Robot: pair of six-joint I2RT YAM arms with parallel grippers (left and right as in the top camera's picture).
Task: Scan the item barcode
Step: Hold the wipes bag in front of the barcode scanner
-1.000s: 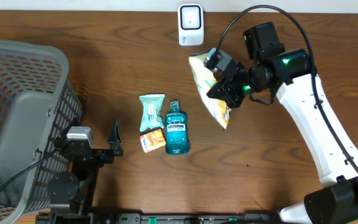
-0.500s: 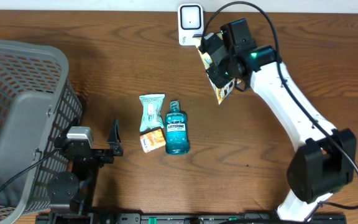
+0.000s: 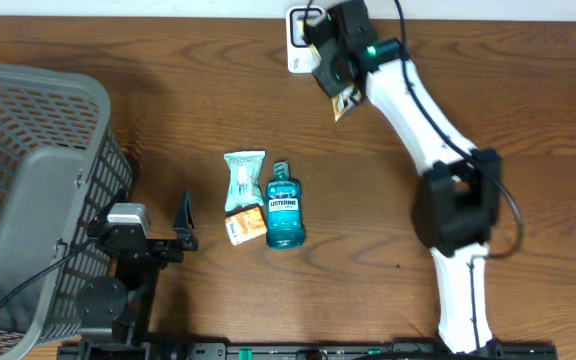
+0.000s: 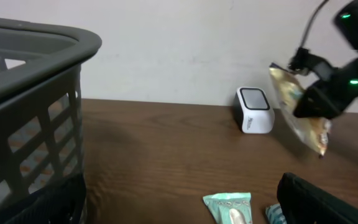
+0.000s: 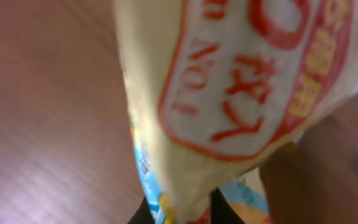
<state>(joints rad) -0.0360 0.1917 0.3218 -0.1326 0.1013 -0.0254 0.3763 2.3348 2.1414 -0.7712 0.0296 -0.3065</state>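
A yellow-white snack bag [image 3: 345, 100] with red print hangs from my right gripper [image 3: 333, 65], which is shut on its edge. It hovers right beside the white scanner [image 3: 296, 45] at the back of the table, partly covering it from above. The left wrist view shows the bag [image 4: 300, 118] tilted just right of the scanner [image 4: 255, 110]. The bag [image 5: 229, 93] fills the right wrist view, pinched in my right gripper [image 5: 182, 211]. My left gripper [image 3: 183, 225] rests open and empty at the lower left, with its dark fingers [image 4: 328, 199] far apart.
A mint green packet [image 3: 244, 175], a blue Listerine bottle [image 3: 284, 210] and a small orange pack [image 3: 245, 225] lie mid-table. A large grey basket [image 3: 28, 180] stands at the left.
My right arm has swung the snack bag from the right middle toward the back left, up beside the scanner. The left arm has not moved.
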